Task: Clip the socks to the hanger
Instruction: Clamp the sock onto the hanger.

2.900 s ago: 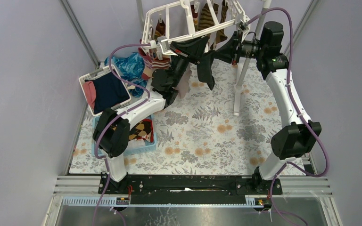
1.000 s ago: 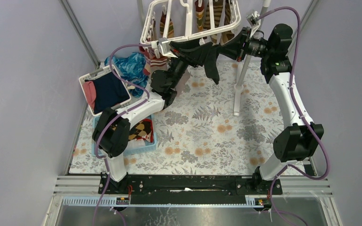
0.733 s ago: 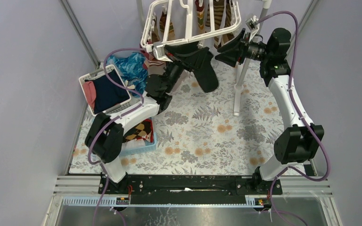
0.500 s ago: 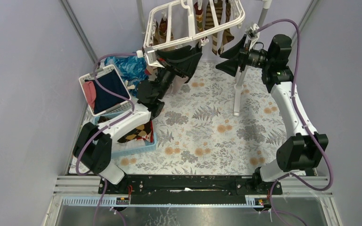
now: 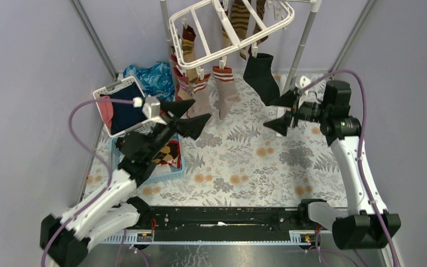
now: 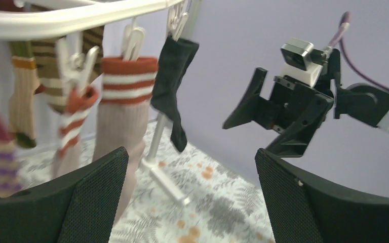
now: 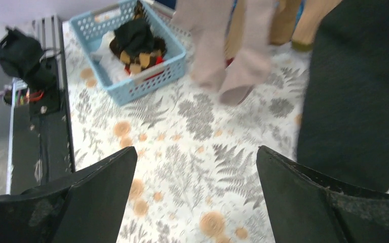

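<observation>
Dangling knit socks point(image 6: 126, 116) droop from white plastic hanger point(image 6: 81, 19).

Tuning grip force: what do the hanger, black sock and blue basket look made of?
hanger: likely moulded white plastic, smooth, slight sheen.
black sock: matte knit fabric, hangs limp.
blue basket: probably plastic, rigid lattice walls.

The floral table point(image 5: 244, 167) holds a blue basket point(image 5: 167, 174), white basket point(image 5: 117, 86), blue cloth point(image 5: 153, 75) and the hanger stand point(image 6: 164, 174).
</observation>
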Available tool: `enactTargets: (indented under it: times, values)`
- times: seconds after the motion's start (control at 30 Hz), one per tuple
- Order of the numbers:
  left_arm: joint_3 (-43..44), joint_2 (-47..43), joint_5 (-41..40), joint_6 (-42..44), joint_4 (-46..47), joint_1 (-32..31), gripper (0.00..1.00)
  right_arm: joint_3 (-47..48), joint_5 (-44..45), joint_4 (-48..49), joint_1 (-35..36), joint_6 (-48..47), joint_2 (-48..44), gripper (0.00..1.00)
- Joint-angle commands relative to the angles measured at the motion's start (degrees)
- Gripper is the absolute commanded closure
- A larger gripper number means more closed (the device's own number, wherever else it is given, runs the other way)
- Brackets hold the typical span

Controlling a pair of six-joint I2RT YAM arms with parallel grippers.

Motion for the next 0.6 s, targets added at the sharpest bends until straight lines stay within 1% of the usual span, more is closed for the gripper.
enactTargets:
  times: [0.0,0.07,0.17,0.27,0.3,0.37,0.43,0.47,0.5,0.53,0.57]
  values:
    - [-6.26,-13.68,-6.03,6.24,-22.18,0.55,0.01,-7.67,-2.44,-10.71,0.09,-13.36,-7.33,0.04]
    - [-7.7,-19.88,-12.01,6.42,-30.94,0.57,0.01,-11.86,-4.13,-11.29,0.02,-14.28,-9.5,0.03]
    - [-8.76,-26.84,-18.51,6.83,-42.6,0.55,0.01,-14.35,-5.03,-16.75,-0.38,-21.72,-10.7,0.0]
    - [-8.99,-29.02,-21.31,6.54,-50.75,0.55,0.02,-16.71,-3.9,-17.56,-1.16,-24.05,-10.0,0.0]
    - [-8.63,-28.59,-22.44,6.39,-53.01,0.62,0.04,-17.21,-3.54,-17.36,-1.22,-24.4,-9.54,0.0]
    - [-6.8,-26.09,-27.09,4.38,-59.09,0.55,0.12,-17.36,-2.51,-17.42,-1.23,-24.72,-8.51,0.0]
    - [-3.36,-21.52,-34.68,0.71,-65.27,0.55,0.18,-17.24,-2.09,-17.73,-1.23,-24.95,-7.68,0.0]
    - [-1.88,-19.22,-38.81,-0.92,-67.59,0.55,0.23,-17.26,-2.0,-18.16,-1.23,-25.36,-7.41,0.0]
    - [-0.98,-17.09,-43.44,-3.43,-69.27,0.55,0.33,-17.26,-1.9,-18.74,-1.23,-25.97,-7.23,0.0]
    - [-0.6,-15.51,-48.21,-6.86,-70.73,0.55,0.46,-17.15,-1.71,-19.48,-1.23,-26.78,-7.04,0.0]
    - [-0.6,-14.17,-51.98,-10.63,-71.79,0.58,0.55,-16.91,-1.39,-20.3,-1.23,-27.5,-6.79,0.0]
